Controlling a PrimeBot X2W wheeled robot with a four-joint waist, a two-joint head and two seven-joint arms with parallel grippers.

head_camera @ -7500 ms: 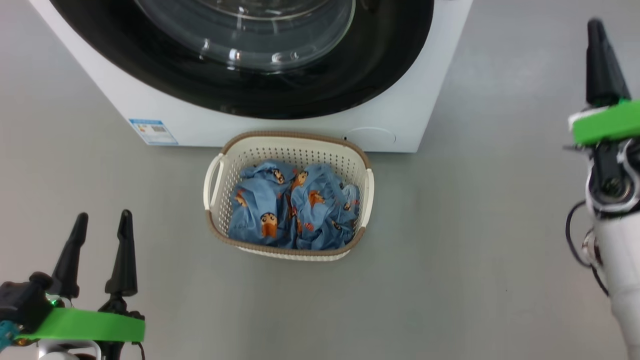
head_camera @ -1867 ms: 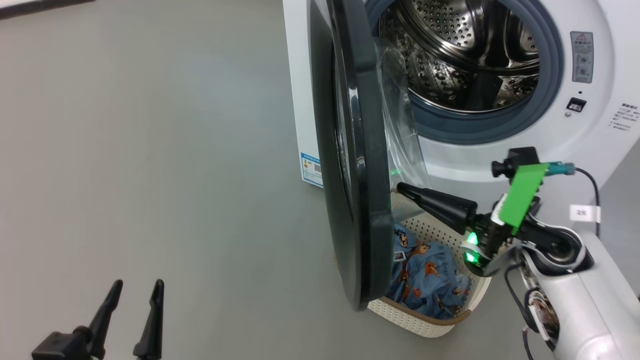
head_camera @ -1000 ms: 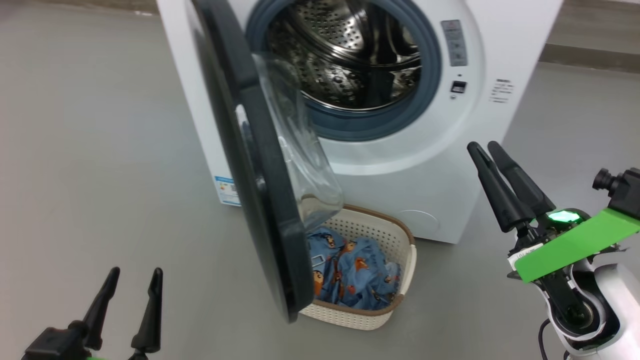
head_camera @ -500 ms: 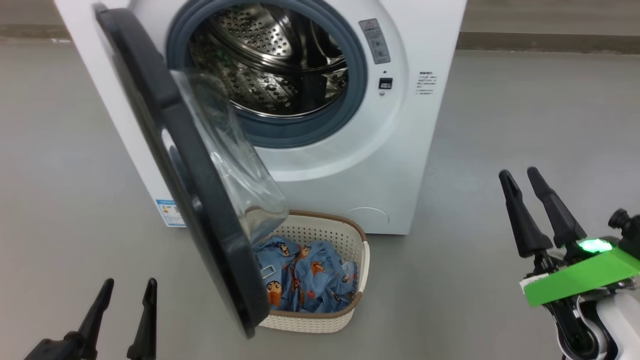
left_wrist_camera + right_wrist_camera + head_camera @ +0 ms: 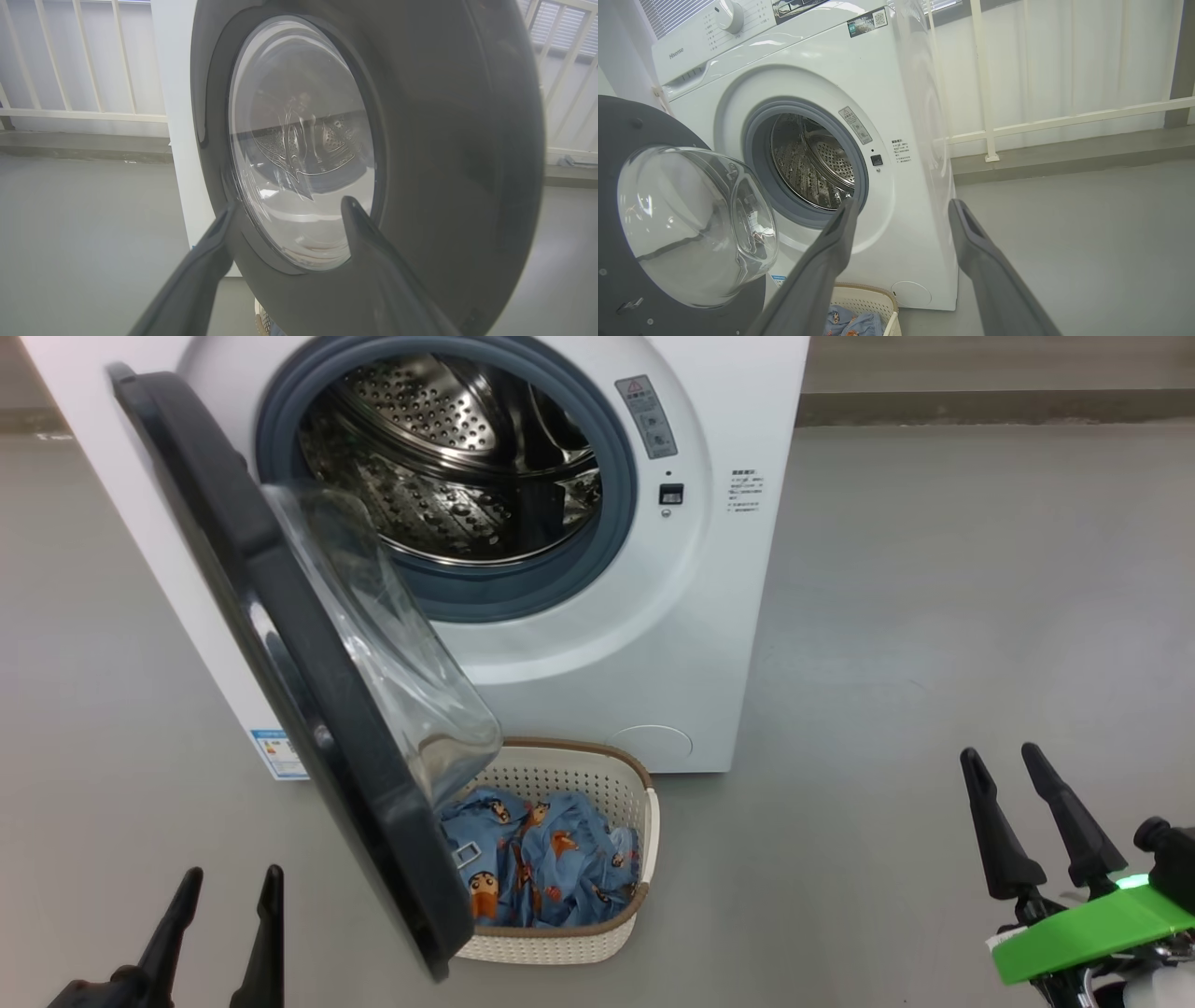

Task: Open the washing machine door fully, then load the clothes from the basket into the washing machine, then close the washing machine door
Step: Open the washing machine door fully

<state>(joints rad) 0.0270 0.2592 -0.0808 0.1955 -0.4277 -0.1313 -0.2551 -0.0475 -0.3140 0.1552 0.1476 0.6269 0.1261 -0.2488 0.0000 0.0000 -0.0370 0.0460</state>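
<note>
The white washing machine (image 5: 719,579) (image 5: 906,186) stands open, its steel drum (image 5: 448,467) (image 5: 812,163) bare. Its black-rimmed door (image 5: 308,681) (image 5: 444,154) (image 5: 626,135) swings out to the left, and the glass bowl (image 5: 392,644) (image 5: 691,219) overhangs the basket. The cream basket (image 5: 616,784) (image 5: 868,296) sits on the floor in front, holding the light blue printed clothes (image 5: 537,863) (image 5: 852,322); the door hides its left part. My left gripper (image 5: 227,887) (image 5: 289,207) is open at the lower left, facing the door's outer side. My right gripper (image 5: 1004,761) (image 5: 901,203) is open at the lower right, apart from everything.
Grey floor (image 5: 934,616) spreads to the right of the machine and to the left of the door. A white railing (image 5: 1064,121) runs behind the machine along a raised kerb. A blue label (image 5: 276,753) sits on the machine's lower left corner.
The head camera has swung, so the machine sits further left in view. My right gripper has dropped lower and back from the machine. The door stands at about the same angle.
</note>
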